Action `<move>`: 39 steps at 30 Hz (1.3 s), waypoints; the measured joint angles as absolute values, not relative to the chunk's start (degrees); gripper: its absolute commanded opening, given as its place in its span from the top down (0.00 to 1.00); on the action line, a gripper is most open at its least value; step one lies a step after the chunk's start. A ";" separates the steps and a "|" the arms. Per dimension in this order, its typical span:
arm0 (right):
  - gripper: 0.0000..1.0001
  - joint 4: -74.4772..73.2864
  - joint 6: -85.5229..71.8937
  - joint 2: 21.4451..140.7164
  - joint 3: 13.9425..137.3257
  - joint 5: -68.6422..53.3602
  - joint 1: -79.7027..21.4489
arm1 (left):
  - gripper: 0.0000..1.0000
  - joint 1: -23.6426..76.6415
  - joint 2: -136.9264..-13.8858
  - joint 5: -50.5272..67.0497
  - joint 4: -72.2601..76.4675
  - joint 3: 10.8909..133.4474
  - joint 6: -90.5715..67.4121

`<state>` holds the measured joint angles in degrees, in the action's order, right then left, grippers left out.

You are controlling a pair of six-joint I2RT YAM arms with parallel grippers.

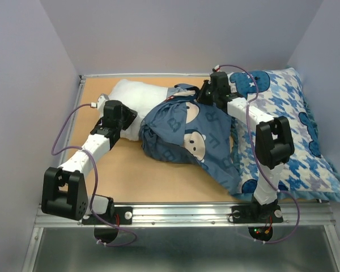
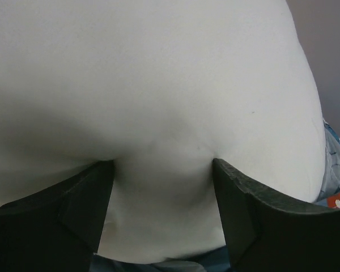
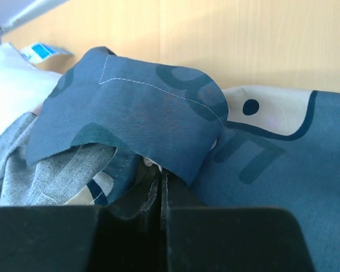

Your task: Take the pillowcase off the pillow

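Note:
The white pillow (image 1: pixel 133 96) lies across the back of the table, its left half bare. The dark blue pillowcase (image 1: pixel 187 133) is bunched over its right half. My left gripper (image 1: pixel 126 120) presses into the bare pillow (image 2: pixel 158 85). Its jaws stand wide apart, and a bulge of white fabric sits between the fingertips (image 2: pixel 163 164). A strip of pillowcase (image 2: pixel 175 264) shows below that bulge. My right gripper (image 1: pixel 205 94) is at the pillowcase's far edge. In the right wrist view the right gripper (image 3: pixel 161 177) is shut on a fold of pillowcase (image 3: pixel 136 113), stitched hems pinched between the jaws.
A blue-and-white houndstooth pillow (image 1: pixel 297 141) fills the right side, under the right arm. Bare wooden table (image 1: pixel 130 170) shows in front of the pillow. A metal rail (image 1: pixel 187 211) runs along the near edge. Grey walls close in the left, back and right.

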<state>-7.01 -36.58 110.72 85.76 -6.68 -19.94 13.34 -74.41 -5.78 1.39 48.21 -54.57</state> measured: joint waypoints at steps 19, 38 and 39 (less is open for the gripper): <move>0.12 -24.93 -25.69 97.06 93.36 2.31 -30.20 | 1.00 13.56 -74.65 -9.69 4.64 48.05 -55.68; 0.13 -29.19 -24.05 78.46 65.01 19.90 -60.88 | 1.00 14.28 -74.59 -10.61 2.11 50.02 -55.51; 0.15 -29.23 -24.34 78.52 64.79 20.95 -61.80 | 1.00 14.28 -74.59 -10.61 2.04 50.09 -55.44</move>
<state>-29.23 -24.34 78.52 64.79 20.95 -61.80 14.28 -74.59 -10.61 2.04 50.09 -55.44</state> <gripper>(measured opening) 0.869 0.048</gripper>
